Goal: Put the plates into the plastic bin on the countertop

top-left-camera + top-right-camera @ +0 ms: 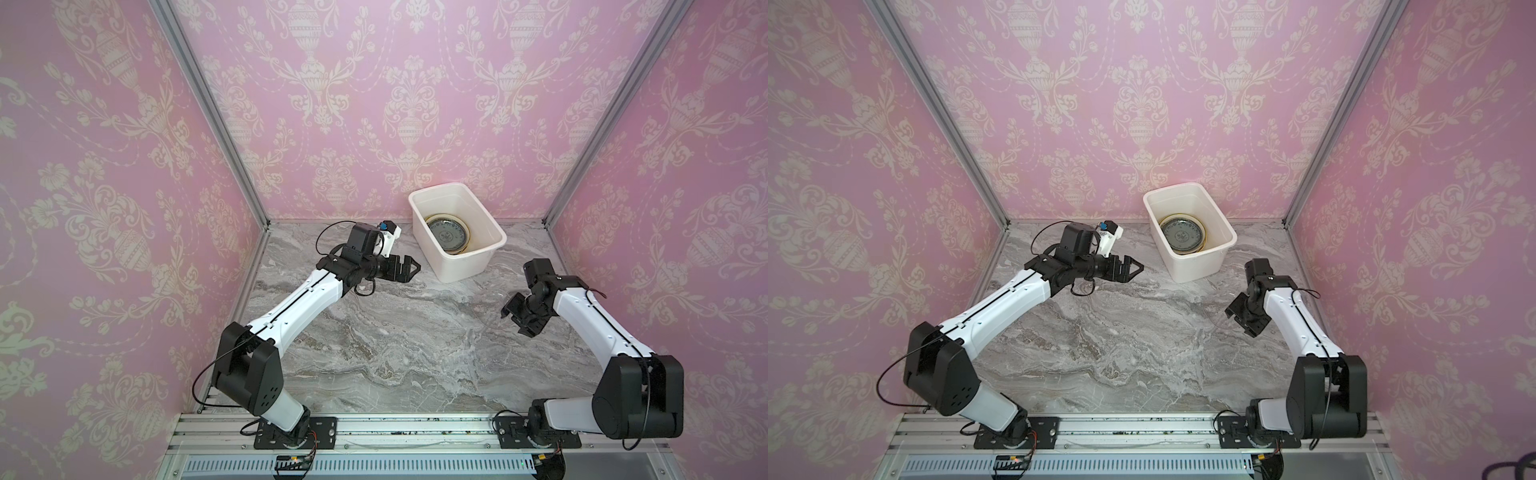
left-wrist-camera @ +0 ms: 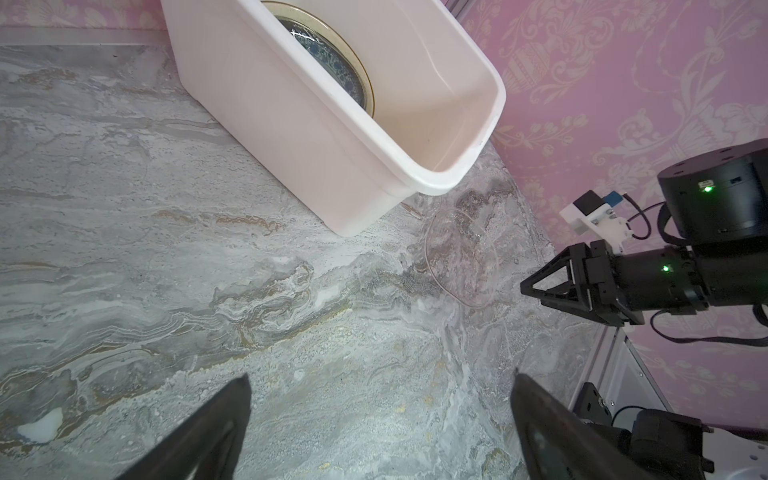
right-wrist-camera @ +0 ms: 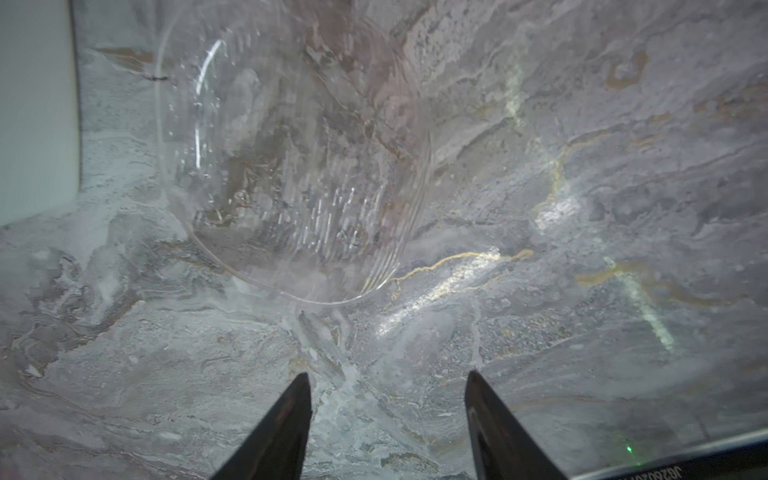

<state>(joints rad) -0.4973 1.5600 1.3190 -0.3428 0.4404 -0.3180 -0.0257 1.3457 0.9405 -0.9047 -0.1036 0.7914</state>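
The right gripper (image 3: 388, 374) hangs low over the tabletop (image 1: 395, 340), its jaws partly apart with nothing between them. Straight ahead of its fingertips, near but not touching, a clear glass plate (image 3: 291, 166) lies flat on the tabletop, hard to make out against the marble. Being round, the plate has no long axis, so what counts is that its near rim faces the jaws. The bin (image 1: 457, 266) stands near the plate's far side, apart from it, and holds stacked plates (image 1: 448, 237) with a blue-patterned one on top. The left gripper (image 1: 409, 268) is spread wide and empty beside the bin's other side, well apart from the glass plate. The right arm is much the nearer, so the pick-up is probably its job. The low rim looks hard to catch and may slide.
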